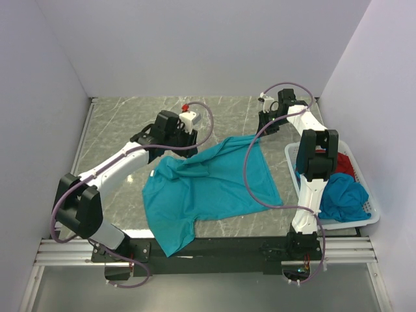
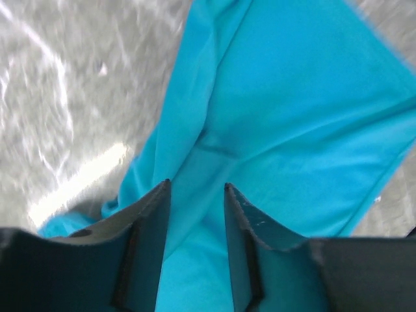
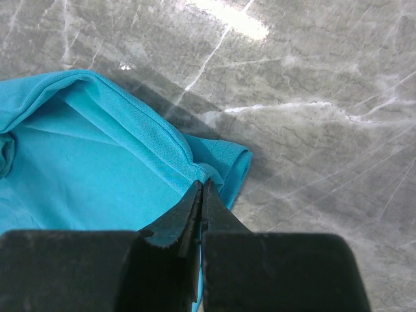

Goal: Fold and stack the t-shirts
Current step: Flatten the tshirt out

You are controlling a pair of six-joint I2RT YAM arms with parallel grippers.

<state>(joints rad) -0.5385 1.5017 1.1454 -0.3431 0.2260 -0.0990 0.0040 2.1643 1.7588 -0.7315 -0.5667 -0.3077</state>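
— While my left gripper [image 2: 197, 190] hangs over the teal t-shirt [image 1: 208, 188], its jaws stand partly apart with nothing between them; only cloth lies below the gap.

— And your right one?

— My right gripper [image 3: 202, 188] is pressed fully closed. Its tips sit right at a folded hem of the teal t-shirt [image 3: 97, 162], and from the wrist view they seem to pinch that edge, though I cannot tell for sure that the fabric is held.

— Where does the shirt lie?

— Spread across the grey marble table [image 1: 130, 123], crumpled along its upper edge, one sleeve drooping over the near rim. My left arm reaches to its far left corner, my right arm to the far right of the table.

— The other shirts?

— A bright blue t-shirt [image 1: 342, 195] and a red t-shirt [image 1: 343, 164] lie bunched in the white basket [image 1: 372, 209] at the right side, red behind blue.
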